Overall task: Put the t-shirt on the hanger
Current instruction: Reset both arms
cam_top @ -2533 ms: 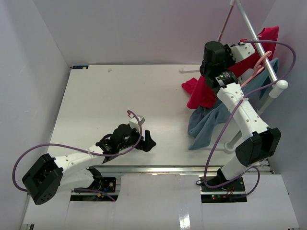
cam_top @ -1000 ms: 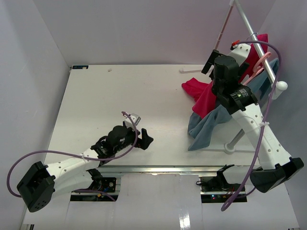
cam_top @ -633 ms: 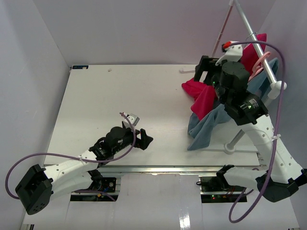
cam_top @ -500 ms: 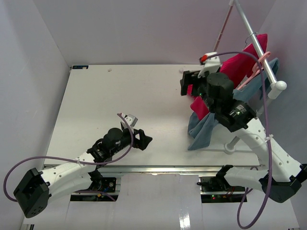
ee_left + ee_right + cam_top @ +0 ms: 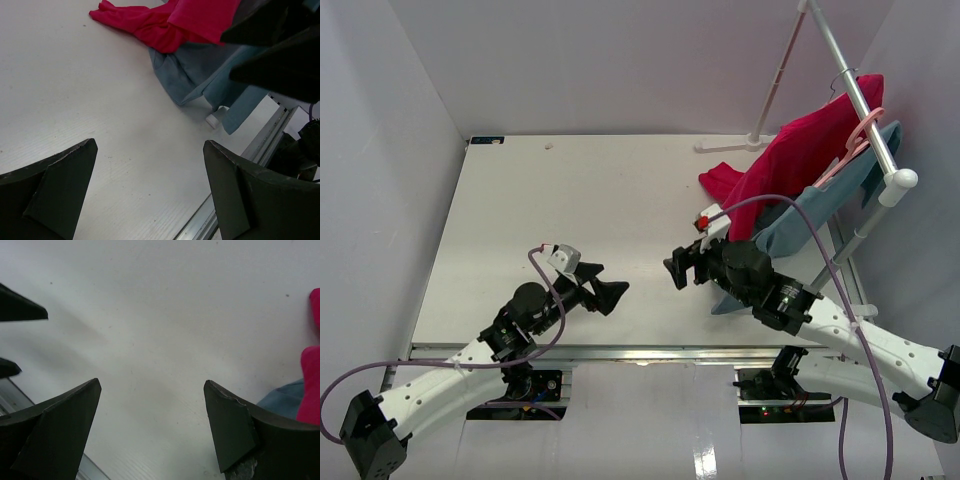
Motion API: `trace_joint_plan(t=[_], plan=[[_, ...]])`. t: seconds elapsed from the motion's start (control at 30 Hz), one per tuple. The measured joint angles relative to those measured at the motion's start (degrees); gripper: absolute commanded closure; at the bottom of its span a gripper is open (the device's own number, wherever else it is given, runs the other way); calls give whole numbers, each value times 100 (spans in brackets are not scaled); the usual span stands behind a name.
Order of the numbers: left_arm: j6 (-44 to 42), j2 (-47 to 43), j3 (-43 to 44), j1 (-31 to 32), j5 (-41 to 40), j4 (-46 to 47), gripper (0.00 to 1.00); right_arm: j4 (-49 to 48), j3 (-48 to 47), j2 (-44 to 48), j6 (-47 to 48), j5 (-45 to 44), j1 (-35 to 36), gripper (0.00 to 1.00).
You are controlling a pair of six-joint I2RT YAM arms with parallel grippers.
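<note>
- T-shirt (image 5: 800, 150) isn't in anybody's grip. Both sets of jaws are spread wide with nothing but bare table between them.
- Left gripper (image 5: 605, 285) hangs well above the table (image 5: 570, 200), close to the near edge and left of the middle. Its fingers (image 5: 55, 195) point off toward the right side.
- Right gripper (image 5: 678, 268) is also high near the near edge, right of the middle, with its tips facing the left one. The two are near each other but not touching.
- From the right wrist you can see two dark tips of the other gripper poking in at the left edge of that view.
- The red shirt is draped up high at the far right corner, leaning on the slanted rack pole (image 5: 840, 55). It slopes down from there, and its lower end lies bunched on the table near the right edge.
- A blue-grey garment (image 5: 820, 205) hangs just beside and under the red one, touching it, with its bottom also on the table.
- A pink hanger (image 5: 868, 122) hooks over the pole right where red meets blue-grey. Honestly can't tell from here which garment it's carrying.
- Right arm stretches across the near right corner.
</note>
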State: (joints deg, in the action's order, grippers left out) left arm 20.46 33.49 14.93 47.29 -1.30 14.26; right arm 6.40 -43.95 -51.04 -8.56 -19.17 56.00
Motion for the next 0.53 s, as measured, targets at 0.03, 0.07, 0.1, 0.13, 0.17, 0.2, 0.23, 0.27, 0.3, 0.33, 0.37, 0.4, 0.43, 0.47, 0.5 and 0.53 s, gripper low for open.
trace_joint_plan(t=[0.03,0.07,0.1,0.13,0.17,0.2,0.23,0.27,0.3,0.33,0.37,0.4,0.43,0.47,0.5,0.53], plan=[[1,-102,-24,0,0,-2,2,-157,241,95,-2,18,54,10],[1,-198,-45,0,0,-6,2,-312,485,193,-2,35,102,10],[2,-249,-46,3,0,0,2,-455,693,284,-2,57,124,10],[3,-289,-47,6,2,7,2,-601,887,377,-3,76,138,10],[1,-316,-47,9,6,18,2,-749,1063,471,-6,91,141,10],[0,-322,-47,9,9,27,2,-867,1189,552,-9,96,141,10],[-1,-328,-47,9,11,35,2,-985,1314,632,-11,100,141,10],[-1,-328,-47,9,11,35,2,-1127,1423,706,-13,104,141,10],[-3,-328,-47,9,11,34,2,-1266,1522,773,-18,99,141,10],[-5,-328,-47,9,9,35,2,-1376,1598,823,-18,90,141,10],[-6,-328,-47,9,9,34,2,-1463,1653,852,-16,73,141,10],[-6,-327,-47,9,9,34,2,-1553,1704,872,-15,52,141,10],[-6,-322,-47,9,9,35,2,-1655,1755,887,-15,29,141,10],[-8,-316,-47,9,9,35,2,-1729,1802,907,-13,12,141,10],[-8,-306,-47,9,9,35,2,-1782,1853,936,-9,2,141,10],[-8,-297,-47,9,9,35,2,-1833,1904,966,-6,-7,141,10]])
